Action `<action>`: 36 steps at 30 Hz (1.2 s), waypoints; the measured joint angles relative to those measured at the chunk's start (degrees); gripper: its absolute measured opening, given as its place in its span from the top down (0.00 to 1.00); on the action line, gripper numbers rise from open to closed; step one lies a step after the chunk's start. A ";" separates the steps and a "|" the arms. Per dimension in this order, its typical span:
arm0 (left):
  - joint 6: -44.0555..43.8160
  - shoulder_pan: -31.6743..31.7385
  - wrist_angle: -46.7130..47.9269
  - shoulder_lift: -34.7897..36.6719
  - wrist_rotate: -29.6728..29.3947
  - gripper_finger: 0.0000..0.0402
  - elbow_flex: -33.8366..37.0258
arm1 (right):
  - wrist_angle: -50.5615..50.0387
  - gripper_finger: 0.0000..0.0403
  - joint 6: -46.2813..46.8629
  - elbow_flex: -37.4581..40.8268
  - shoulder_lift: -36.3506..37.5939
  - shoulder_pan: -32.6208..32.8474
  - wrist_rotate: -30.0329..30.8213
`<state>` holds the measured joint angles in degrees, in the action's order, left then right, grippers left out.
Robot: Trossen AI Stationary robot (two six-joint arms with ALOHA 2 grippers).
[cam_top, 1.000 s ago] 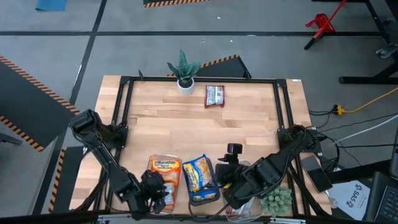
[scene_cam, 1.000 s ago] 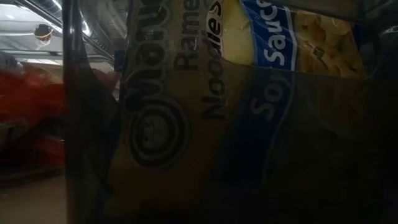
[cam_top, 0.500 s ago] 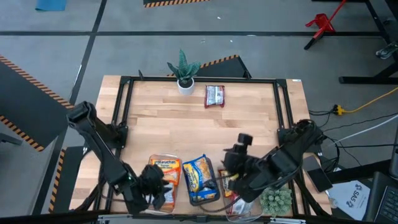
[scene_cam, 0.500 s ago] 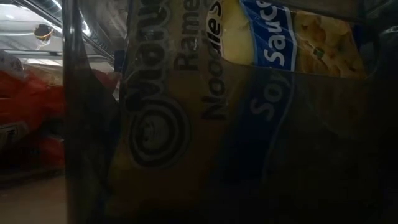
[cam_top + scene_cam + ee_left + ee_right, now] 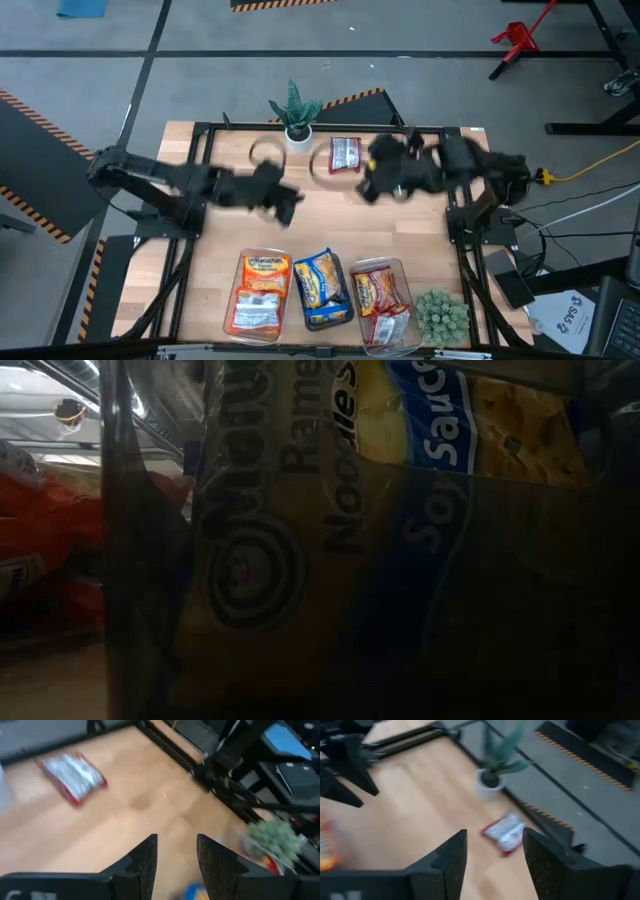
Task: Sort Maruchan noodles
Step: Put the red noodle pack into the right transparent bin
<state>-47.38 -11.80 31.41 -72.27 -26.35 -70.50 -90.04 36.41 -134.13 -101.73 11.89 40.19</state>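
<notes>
A red-and-silver noodle packet (image 5: pixel 345 153) lies flat on the wood near the table's far edge. It also shows as the packet (image 5: pixel 75 776) in the left wrist view and the packet (image 5: pixel 506 833) in the right wrist view. Other packets lie in three clear bins at the near edge: orange (image 5: pixel 260 290), blue-and-yellow (image 5: pixel 320 288) and red (image 5: pixel 383 300). My left gripper (image 5: pixel 288 203) hovers open over the table's middle left with nothing between its fingers (image 5: pixel 145 855). My right gripper (image 5: pixel 368 188) hovers open just near and right of the lone packet, also holding nothing.
A potted plant (image 5: pixel 296 115) stands at the far edge, left of the lone packet. A small green plant (image 5: pixel 442 318) sits at the near right corner. A black frame (image 5: pixel 320 127) runs round the table. The blue-and-yellow bin (image 5: pixel 380 540) fills the low view.
Both grippers have risen from the bins at the near edge and swung toward the far edge. The left one left the orange bin for the table's middle left. The right one left the red bin and now hangs close to the lone packet. The packets have stayed put.
</notes>
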 joint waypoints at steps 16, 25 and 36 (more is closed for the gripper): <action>11.72 33.09 -15.58 -18.89 34.95 0.45 0.04 | 2.72 0.23 -22.94 13.39 2.05 -44.28 -19.63; 3.64 35.13 -22.13 -31.66 31.70 0.44 0.04 | 31.12 0.22 -23.33 42.81 1.92 -54.04 -41.00; -6.17 38.42 -29.68 -40.75 31.71 0.44 0.04 | 57.08 0.22 -6.40 61.86 1.73 -54.18 -46.86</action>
<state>-53.54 26.62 1.72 -113.02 5.36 -70.46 -32.96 30.00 -72.27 -100.00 -42.29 -6.66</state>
